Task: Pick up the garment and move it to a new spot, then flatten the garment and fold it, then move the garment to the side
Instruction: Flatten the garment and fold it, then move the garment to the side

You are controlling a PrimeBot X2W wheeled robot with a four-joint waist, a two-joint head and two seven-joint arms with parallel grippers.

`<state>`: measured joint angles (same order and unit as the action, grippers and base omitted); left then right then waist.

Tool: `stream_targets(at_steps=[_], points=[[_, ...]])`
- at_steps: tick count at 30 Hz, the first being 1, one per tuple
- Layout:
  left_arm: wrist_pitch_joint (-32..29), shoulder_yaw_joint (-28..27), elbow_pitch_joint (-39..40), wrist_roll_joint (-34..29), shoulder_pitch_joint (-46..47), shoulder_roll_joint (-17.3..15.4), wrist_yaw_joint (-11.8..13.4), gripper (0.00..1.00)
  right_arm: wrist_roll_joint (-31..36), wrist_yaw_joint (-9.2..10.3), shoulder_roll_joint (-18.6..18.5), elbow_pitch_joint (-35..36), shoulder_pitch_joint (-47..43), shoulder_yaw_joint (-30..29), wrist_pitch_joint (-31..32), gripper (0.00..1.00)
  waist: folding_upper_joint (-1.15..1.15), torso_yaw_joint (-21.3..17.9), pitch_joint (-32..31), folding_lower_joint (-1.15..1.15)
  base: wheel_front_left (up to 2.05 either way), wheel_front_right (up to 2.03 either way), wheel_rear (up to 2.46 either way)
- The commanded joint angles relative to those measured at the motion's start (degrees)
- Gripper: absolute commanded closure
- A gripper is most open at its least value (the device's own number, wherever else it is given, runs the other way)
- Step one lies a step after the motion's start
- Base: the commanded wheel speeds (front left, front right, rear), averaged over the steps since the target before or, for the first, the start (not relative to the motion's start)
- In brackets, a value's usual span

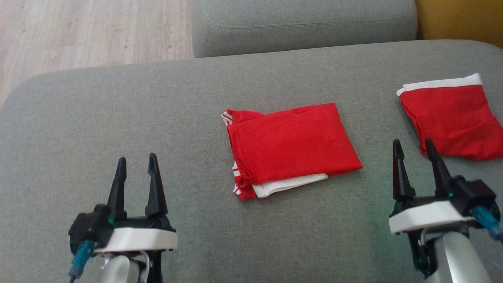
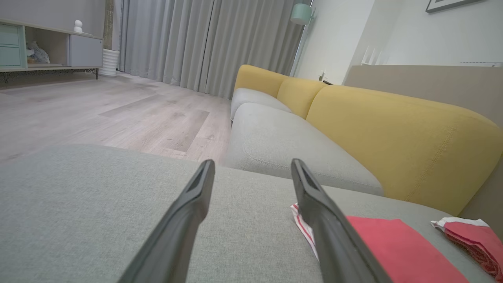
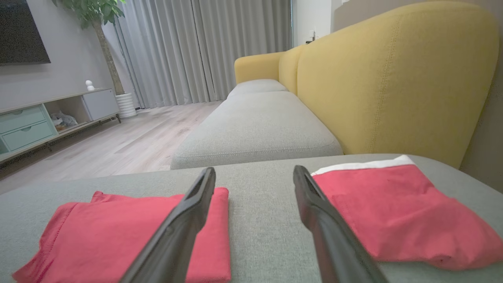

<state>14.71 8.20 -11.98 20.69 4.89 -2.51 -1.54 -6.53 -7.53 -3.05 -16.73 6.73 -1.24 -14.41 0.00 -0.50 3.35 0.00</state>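
Both pairs of my jaws stood wide apart and held nothing. My left gripper (image 1: pixel 137 158) hovered over the near left of the grey cushion (image 1: pixel 98 118), and my right gripper (image 1: pixel 413 141) over its near right. The garment (image 1: pixel 290 145) lay folded at the cushion's middle, red, with white trim showing at its near edge. A 2nd red garment (image 1: pixel 452 118) lay at the cushion's right edge, just beyond my right fingertips. The risk, as I judged it: pinching only the top layer would let the fold spill open during the move, and carrying it toward the cushion's right could ruck it against that 2nd piece.
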Motion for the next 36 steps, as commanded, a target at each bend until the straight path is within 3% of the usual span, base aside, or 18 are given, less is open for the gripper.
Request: stream_targets(at_steps=[1, 22, 36], points=[[0.3, -2.2, 1.6, 0.1, 0.9, -0.4, -0.1, 0.00, -0.5, 0.04, 0.1, 2.2, 0.9, 1.2, -0.6, 0.00, 0.00, 0.0, 0.0, 0.00, 0.00, 0.00, 0.00], [0.3, -0.9, 0.0, -0.9, 2.2, -0.4, -0.6, 0.00, -1.6, 0.04, 0.2, 1.1, 2.1, 3.9, -0.6, 0.00, 0.00, 0.2, 1.4, 0.00, 0.00, 0.00, 0.00], [0.3, 0.9, -1.2, -2.0, 6.1, -0.4, -1.6, 0.00, -5.5, 0.04, 0.2, -21.5, 17.4, 3.5, 6.5, 0.00, 0.00, 5.4, 7.7, 0.00, 0.00, 0.00, 0.00]])
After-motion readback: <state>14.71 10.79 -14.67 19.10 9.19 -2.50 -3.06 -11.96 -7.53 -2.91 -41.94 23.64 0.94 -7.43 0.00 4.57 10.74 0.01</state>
